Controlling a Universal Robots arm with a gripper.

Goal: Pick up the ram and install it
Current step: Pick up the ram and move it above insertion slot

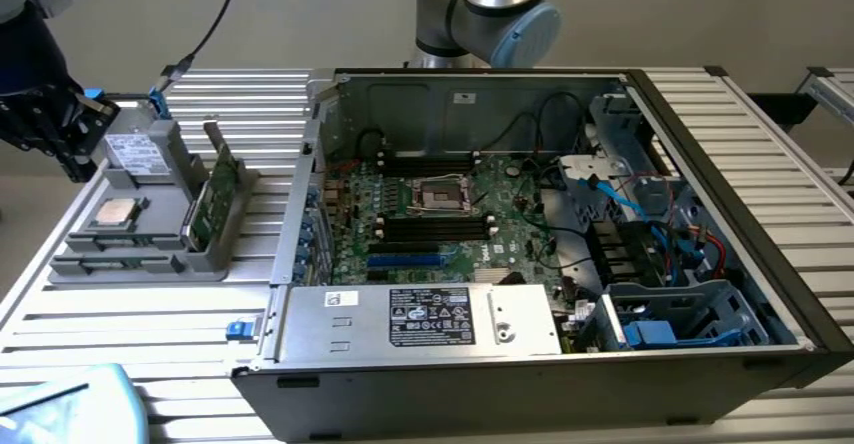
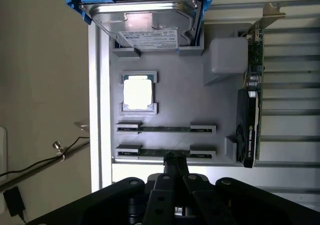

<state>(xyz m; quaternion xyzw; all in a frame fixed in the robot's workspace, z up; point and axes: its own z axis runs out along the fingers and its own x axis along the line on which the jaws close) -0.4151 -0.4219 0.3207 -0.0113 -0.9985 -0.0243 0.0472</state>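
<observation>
The gripper's (image 2: 174,159) fingers were pressed together, pinching nothing. Their tips hung right over the middle of the ram (image 2: 150,152), which stood on edge in the grey tray (image 2: 180,100) beside a second stick (image 2: 165,128).

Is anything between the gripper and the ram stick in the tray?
Nothing visible. The shut gripper sits right at the outermost ram stick in the grey tray, with no object between them; the processor and drive lie farther along the tray.
</observation>
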